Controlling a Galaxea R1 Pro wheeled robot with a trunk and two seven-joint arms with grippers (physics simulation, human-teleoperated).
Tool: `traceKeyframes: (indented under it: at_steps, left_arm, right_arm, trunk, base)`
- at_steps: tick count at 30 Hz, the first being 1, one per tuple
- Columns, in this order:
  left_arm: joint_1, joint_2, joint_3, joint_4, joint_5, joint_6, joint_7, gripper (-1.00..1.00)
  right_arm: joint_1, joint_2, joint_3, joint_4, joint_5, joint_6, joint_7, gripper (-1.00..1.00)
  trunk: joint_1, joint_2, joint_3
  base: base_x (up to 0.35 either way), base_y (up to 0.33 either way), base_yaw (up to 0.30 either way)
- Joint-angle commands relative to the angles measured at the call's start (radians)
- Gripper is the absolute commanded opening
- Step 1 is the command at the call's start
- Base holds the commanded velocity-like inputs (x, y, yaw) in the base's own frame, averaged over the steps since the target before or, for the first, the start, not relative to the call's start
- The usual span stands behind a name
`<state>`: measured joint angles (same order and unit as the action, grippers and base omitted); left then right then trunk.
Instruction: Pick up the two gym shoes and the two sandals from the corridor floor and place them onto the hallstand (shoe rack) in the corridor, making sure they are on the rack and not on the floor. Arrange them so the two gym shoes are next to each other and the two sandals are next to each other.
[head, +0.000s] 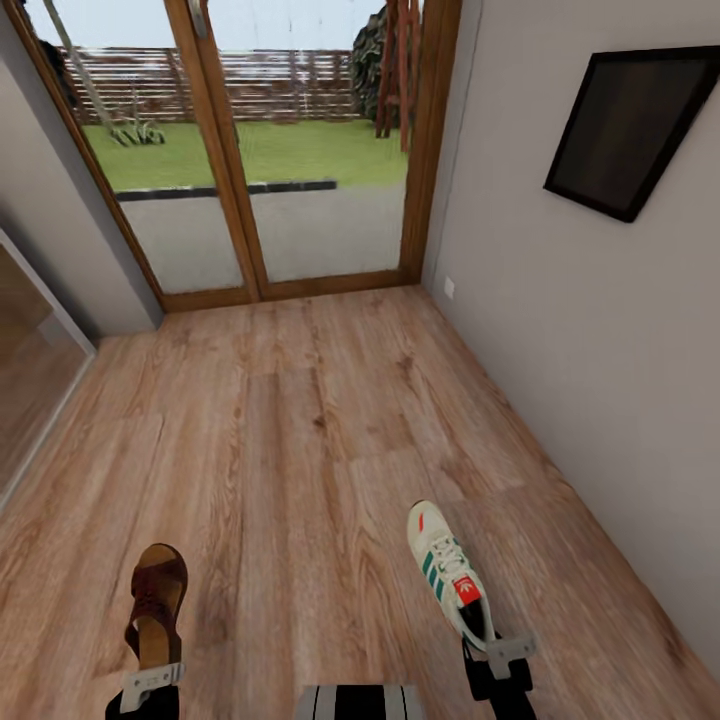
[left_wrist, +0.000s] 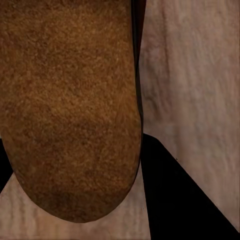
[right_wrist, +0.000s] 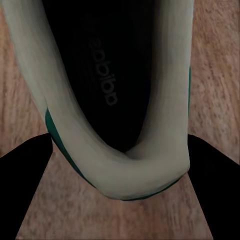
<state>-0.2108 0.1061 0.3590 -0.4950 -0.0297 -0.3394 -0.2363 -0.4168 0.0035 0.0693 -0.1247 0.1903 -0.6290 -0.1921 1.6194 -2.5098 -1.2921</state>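
A dark brown sandal (head: 155, 598) is held by its heel in my left gripper (head: 150, 682), low at the left of the head view. In the left wrist view its suede footbed (left_wrist: 70, 105) lies between the black fingers (left_wrist: 175, 200). My right gripper (head: 506, 652) is shut on the heel of a white gym shoe (head: 447, 572) with green stripes and a red tongue patch. The right wrist view looks into that shoe's dark opening (right_wrist: 107, 80). Both shoes point away from me over the corridor floor (head: 290, 430). The hallstand is out of view.
A wood-framed glass double door (head: 250, 150) closes the far end, with lawn beyond. A grey wall (head: 600, 380) runs along the right and carries a dark framed panel (head: 630, 130). A glass panel (head: 30, 370) stands at the left. My trunk (head: 360, 702) shows at bottom centre.
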Motion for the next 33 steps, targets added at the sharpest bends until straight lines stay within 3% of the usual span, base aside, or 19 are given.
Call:
traceKeyframes:
  at_steps: [1, 9, 17, 33]
  left_arm:
    - [-0.001, -0.001, 0.007, 0.001, -0.006, -0.003, -0.009, -1.0]
    - [-0.001, -0.005, 0.004, 0.001, -0.01, -0.002, -0.009, -1.0]
    - [0.01, -0.005, 0.005, -0.003, -0.007, -0.002, -0.009, -1.0]
    - [0.019, -0.007, 0.007, 0.001, -0.003, -0.003, -0.009, -1.0]
  right_arm:
    - [0.0, -0.001, 0.011, 0.001, -0.001, 0.0, -0.01, -1.0]
    - [0.002, -0.015, 0.011, 0.004, -0.032, 0.002, -0.012, -1.0]
    - [0.004, -0.017, -0.013, 0.007, -0.034, 0.002, -0.014, -1.0]
    - [0.016, -0.017, -0.032, 0.007, -0.032, 0.002, -0.014, -1.0]
  trunk:
    - [0.0, 0.0, -0.001]
    - [0.0, 0.0, 0.0]
    - [0.0, 0.0, 0.004]
    - [-0.007, 0.003, 0.074]
  base:
    - [0.086, 0.22, 0.0]
    - [0.021, 0.055, -0.017]
    - [0.001, 0.002, -0.238]
    - [0.0, 0.0, -0.276]
